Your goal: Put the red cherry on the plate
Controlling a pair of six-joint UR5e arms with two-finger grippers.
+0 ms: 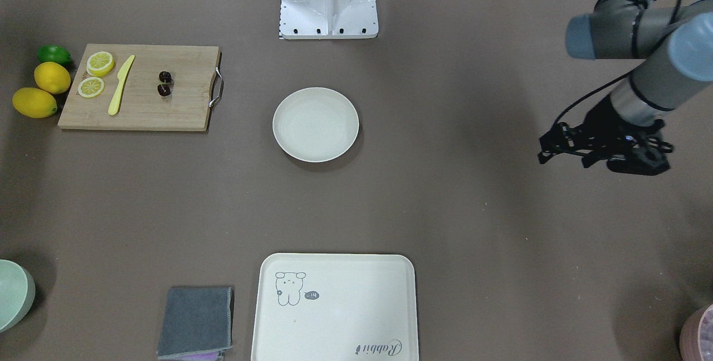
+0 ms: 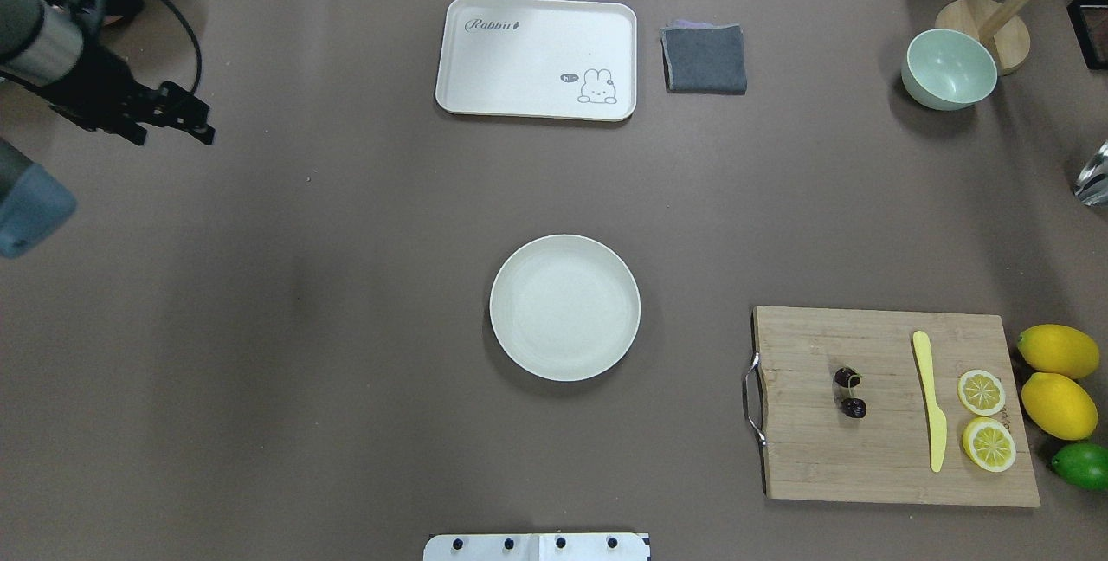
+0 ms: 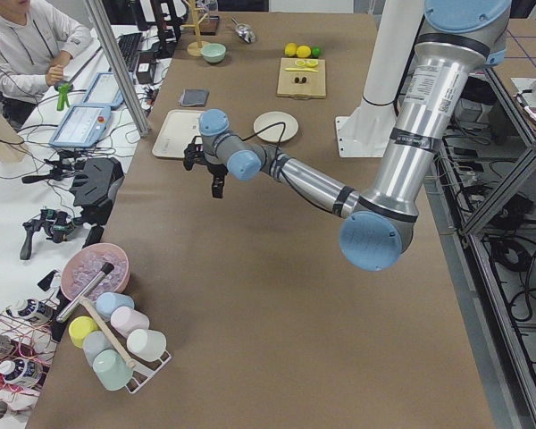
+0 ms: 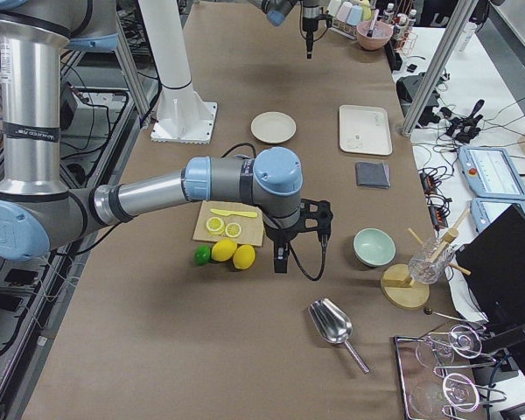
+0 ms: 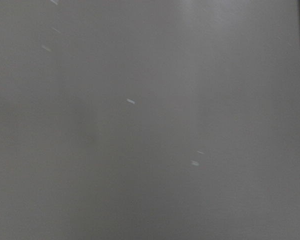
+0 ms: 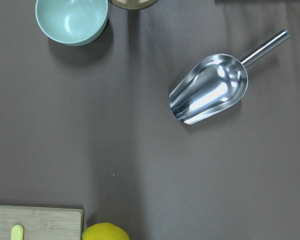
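The red cherry (image 2: 850, 393), a dark joined pair, lies on the wooden cutting board (image 2: 874, 457) at the table's right side, also seen as the red cherry (image 1: 164, 83). The plate (image 2: 564, 307), round and cream-white, sits empty at the table's centre, shown too as the plate (image 1: 315, 124). My left gripper (image 2: 173, 137) hovers far off at the table's far left, its fingers spread open and holding nothing; it shows as the left gripper (image 1: 562, 160). My right gripper (image 4: 284, 254) hangs beside the lemons in the exterior right view only, open and holding nothing.
On the board lie two lemon slices (image 2: 982, 392) and a yellow knife (image 2: 930, 401); two lemons (image 2: 1058, 379) and a lime (image 2: 1082, 466) sit beside it. A rabbit tray (image 2: 537, 59), grey cloth (image 2: 704, 59), green bowl (image 2: 948, 69) and metal scoop (image 6: 210, 90) stand farther out.
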